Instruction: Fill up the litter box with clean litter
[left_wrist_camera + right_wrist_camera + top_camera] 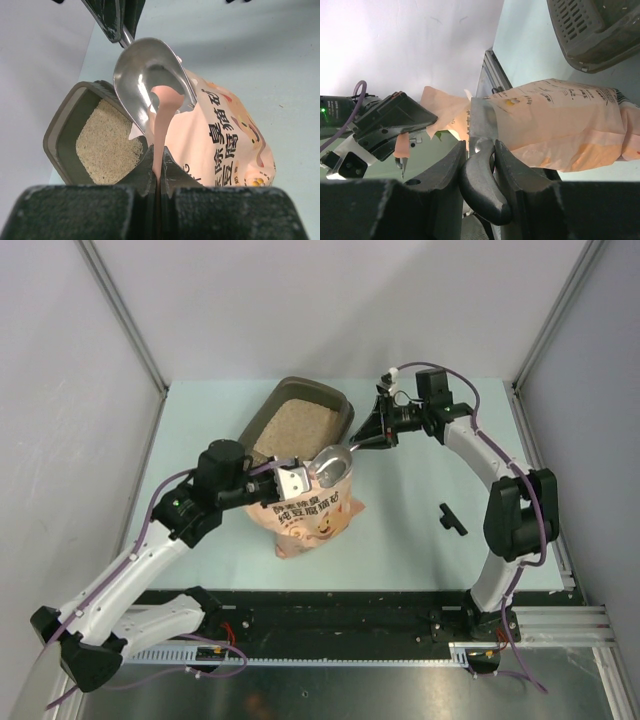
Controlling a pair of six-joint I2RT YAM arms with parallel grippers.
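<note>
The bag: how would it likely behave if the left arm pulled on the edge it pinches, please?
Probably floppy: a thin flap of the bag folds flat in the left pincer, so a pull would likely stretch the mouth before shifting the body. Its creased, bulging sides suggest a loose fill that could slump or tip.

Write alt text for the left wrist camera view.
The left fingers pinch a strip of the pink bag's torn top. An empty metal scoop sits at the bag's mouth, and the litter box at left holds a layer of pale beige litter.
</note>
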